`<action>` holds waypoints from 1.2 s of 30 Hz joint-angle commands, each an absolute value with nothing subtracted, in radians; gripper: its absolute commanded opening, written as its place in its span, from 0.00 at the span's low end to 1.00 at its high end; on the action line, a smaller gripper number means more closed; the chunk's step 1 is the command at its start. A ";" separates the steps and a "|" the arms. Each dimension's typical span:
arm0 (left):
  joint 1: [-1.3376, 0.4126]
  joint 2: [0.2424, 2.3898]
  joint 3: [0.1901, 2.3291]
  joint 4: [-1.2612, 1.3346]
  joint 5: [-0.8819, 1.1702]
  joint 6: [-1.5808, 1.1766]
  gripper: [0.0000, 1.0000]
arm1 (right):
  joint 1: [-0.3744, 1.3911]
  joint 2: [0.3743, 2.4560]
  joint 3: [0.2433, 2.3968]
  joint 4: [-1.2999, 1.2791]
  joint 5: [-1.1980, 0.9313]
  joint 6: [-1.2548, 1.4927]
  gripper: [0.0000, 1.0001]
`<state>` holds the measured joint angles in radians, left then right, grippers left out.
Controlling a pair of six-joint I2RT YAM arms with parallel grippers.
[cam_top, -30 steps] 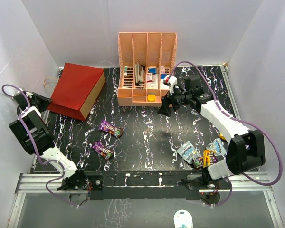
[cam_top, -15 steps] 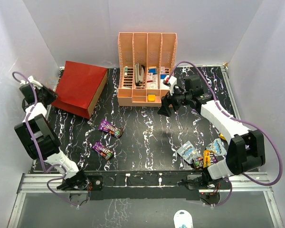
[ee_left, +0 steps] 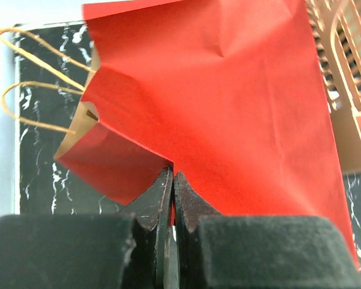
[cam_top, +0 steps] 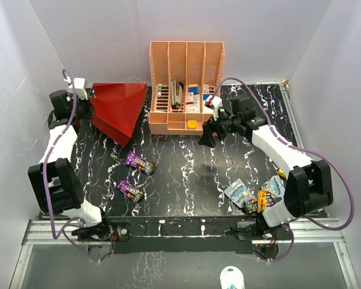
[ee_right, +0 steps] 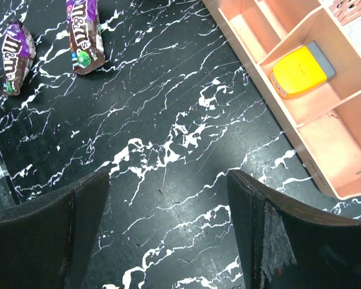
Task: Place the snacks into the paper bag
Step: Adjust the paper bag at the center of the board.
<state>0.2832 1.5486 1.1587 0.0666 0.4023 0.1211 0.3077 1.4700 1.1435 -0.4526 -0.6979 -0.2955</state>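
Note:
The dark-red paper bag point(cam_top: 117, 108) is lifted and tilted at the back left. My left gripper point(cam_top: 84, 105) is shut on its edge; in the left wrist view the pinched tips point(ee_left: 171, 176) hold the red paper point(ee_left: 228, 108), with a strip of brown inside and the twine handles point(ee_left: 36, 90) at the left. Two purple candy bars point(cam_top: 139, 161) point(cam_top: 130, 189) lie left of centre and show in the right wrist view point(ee_right: 84, 36) point(ee_right: 15, 54). Blue-grey pouches point(cam_top: 236, 191) point(cam_top: 274, 185) and a yellow packet point(cam_top: 263, 198) lie front right. My right gripper point(cam_top: 206, 137) point(ee_right: 168, 205) is open and empty over bare table. No red chip bag shows.
The peach slotted organizer point(cam_top: 186, 54) stands at the back centre, with small boxes and a yellow item point(ee_right: 301, 71) in its front tray; its edge point(ee_left: 349, 72) is just right of the bag. White walls close in the left, back and right sides.
My left gripper has swung up and right along the back-left, lifting the bag's edge so the bag has tipped up from lying flat. The right gripper has barely moved.

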 commanded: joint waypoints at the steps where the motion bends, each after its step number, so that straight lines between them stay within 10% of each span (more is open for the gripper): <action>1: 0.202 1.448 1.207 0.006 0.486 0.365 0.00 | 0.317 1.518 1.239 -0.417 -0.696 -0.273 0.82; 36: -0.079 1.288 1.318 -0.269 0.333 0.161 0.00 | 0.719 1.956 1.774 -0.184 -0.448 -0.234 0.89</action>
